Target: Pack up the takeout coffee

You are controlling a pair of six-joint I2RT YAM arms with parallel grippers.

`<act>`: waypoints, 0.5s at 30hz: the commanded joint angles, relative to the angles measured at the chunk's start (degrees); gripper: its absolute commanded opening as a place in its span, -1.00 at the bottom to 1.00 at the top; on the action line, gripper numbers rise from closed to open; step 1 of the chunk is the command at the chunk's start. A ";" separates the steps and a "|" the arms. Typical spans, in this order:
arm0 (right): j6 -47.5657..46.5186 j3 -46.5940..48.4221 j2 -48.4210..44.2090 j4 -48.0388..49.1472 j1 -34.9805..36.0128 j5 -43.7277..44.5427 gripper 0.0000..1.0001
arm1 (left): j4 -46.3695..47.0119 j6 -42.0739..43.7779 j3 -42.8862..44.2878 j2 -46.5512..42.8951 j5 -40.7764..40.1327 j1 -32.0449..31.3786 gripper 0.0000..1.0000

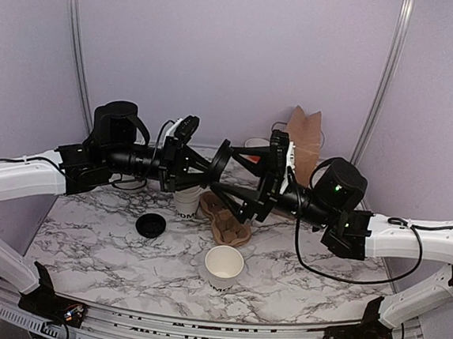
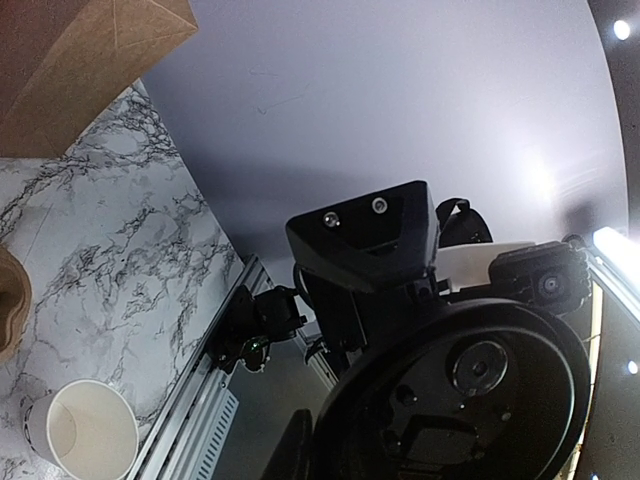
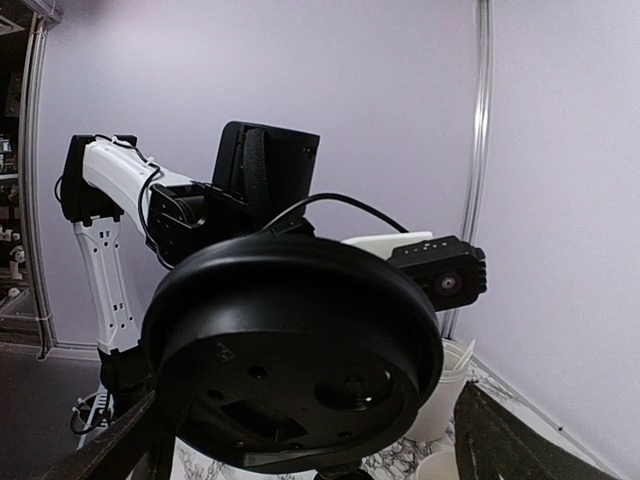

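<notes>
A black plastic lid hangs on edge in mid-air between my two grippers and fills the left wrist view and the right wrist view. My left gripper is shut on its rim; one finger shows beside it. My right gripper stands wide open, its fingers on either side of the lid. Below my left gripper stands a white printed cup. Its top is hidden, so I cannot tell whether it is the takeout coffee.
A lidless white cup stands near the front. A second black lid lies flat to the left. A brown cup carrier sits in the middle, and a brown paper bag and a white utensil holder stand at the back.
</notes>
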 commanded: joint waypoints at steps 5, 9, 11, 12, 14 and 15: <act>1.45 2.46 1.03 2.59 0.34 -0.36 0.84 | 2.96 -0.12 1.13 0.11 0.18 -0.69 -0.73; 2.08 2.18 1.00 2.67 0.33 0.44 0.82 | 3.06 -0.57 0.80 0.24 -0.37 -0.84 -0.73; 2.37 2.11 0.92 2.82 0.33 1.03 0.82 | 3.09 -0.77 0.62 0.41 -0.82 -0.92 -0.73; 2.46 2.05 0.91 2.86 0.36 1.18 0.82 | 3.05 -0.84 0.54 0.56 -1.03 -0.97 -0.73; 2.64 2.03 1.00 2.84 0.37 1.57 0.82 | 3.06 -0.89 0.51 0.74 -1.43 -1.10 -0.73; 2.62 2.02 1.07 2.73 0.34 1.68 0.82 | 3.07 -0.93 0.52 0.85 -1.42 -1.15 -0.73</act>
